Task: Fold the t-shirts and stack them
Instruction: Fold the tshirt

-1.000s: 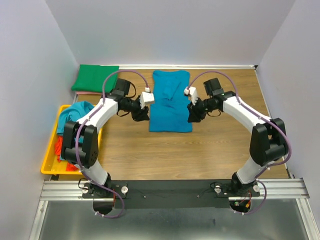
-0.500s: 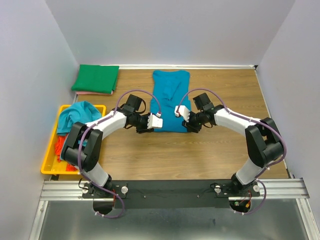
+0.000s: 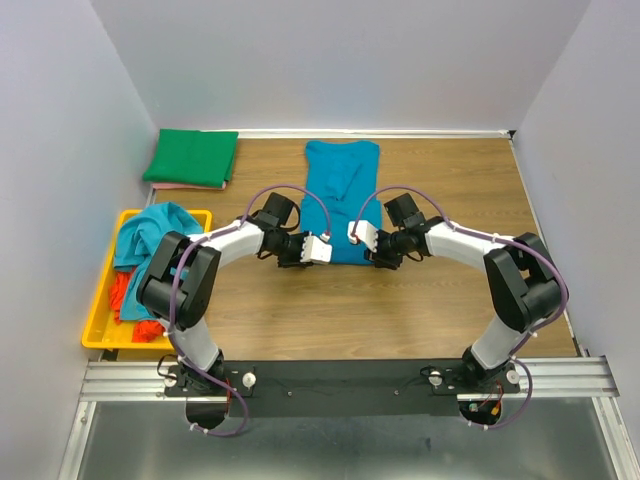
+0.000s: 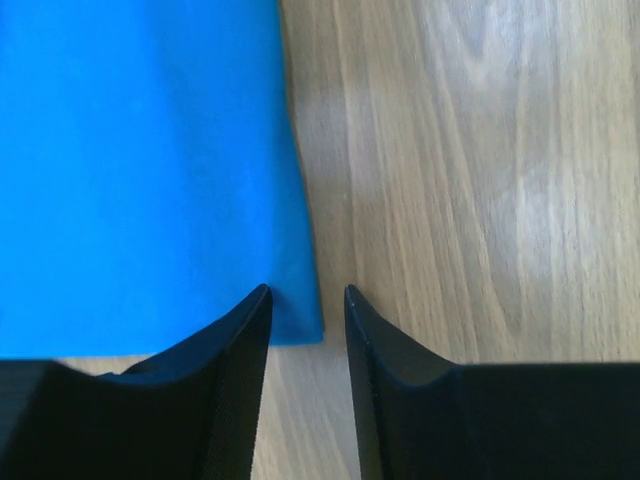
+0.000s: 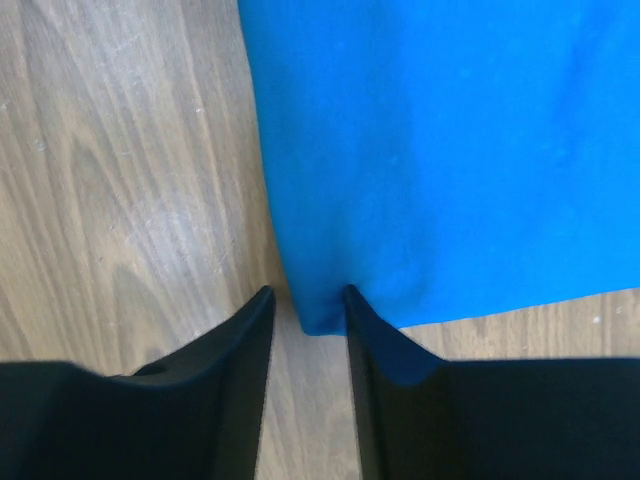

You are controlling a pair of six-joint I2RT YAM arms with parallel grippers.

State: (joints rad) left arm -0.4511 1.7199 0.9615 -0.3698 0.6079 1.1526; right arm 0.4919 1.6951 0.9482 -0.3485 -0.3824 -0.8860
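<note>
Done: green shirt (image 3: 192, 157) folded, parked at 10 o'clock.
In hand: blue shirt (image 3: 340, 190) flat at 12 o'clock, looks folded in lengthwise; crosswise folds and stacking left.
To do: teal shirt (image 3: 150, 225) and red shirt (image 3: 122, 295), heaped in tray (image 3: 97, 325) at 9 o'clock.
Left gripper (image 4: 306, 290) at blue shirt's 7 o'clock corner, right gripper (image 5: 307, 290) at its 5 o'clock corner. Both part-open, astride the corner, nothing pinched yet.
Versus 1 s ago: grippers were higher up, now at the near corners. Blue shirt unmoved.
</note>
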